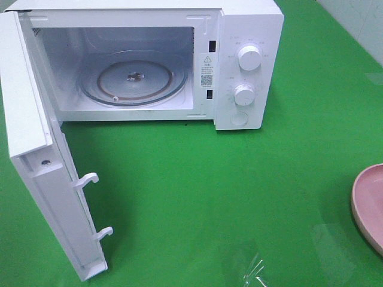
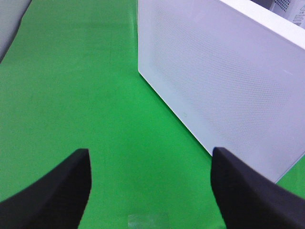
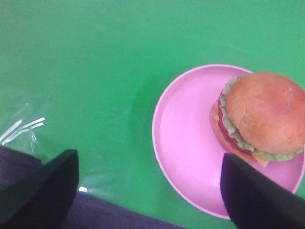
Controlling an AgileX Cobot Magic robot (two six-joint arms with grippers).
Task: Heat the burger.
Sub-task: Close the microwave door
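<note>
The burger (image 3: 264, 117), with a golden-brown bun, green lettuce and a red layer, sits on one side of a pink plate (image 3: 186, 143) in the right wrist view. My right gripper (image 3: 148, 153) hovers above the plate's rim, open, holding nothing, with the burger off to one side of its fingers. The white microwave (image 1: 239, 66) stands at the back with its door (image 1: 36, 149) swung wide to the left and its glass turntable (image 1: 134, 81) bare. My left gripper (image 2: 150, 150) is open over the green cloth beside the door's outer face (image 2: 224, 81). Neither arm shows in the exterior view.
In the exterior view only an edge of the pink plate (image 1: 368, 203) shows at the far right. A scrap of clear tape (image 1: 254, 269) lies on the green cloth (image 1: 209, 179) near the front edge. Two door latches (image 1: 90, 178) stick out from the open door.
</note>
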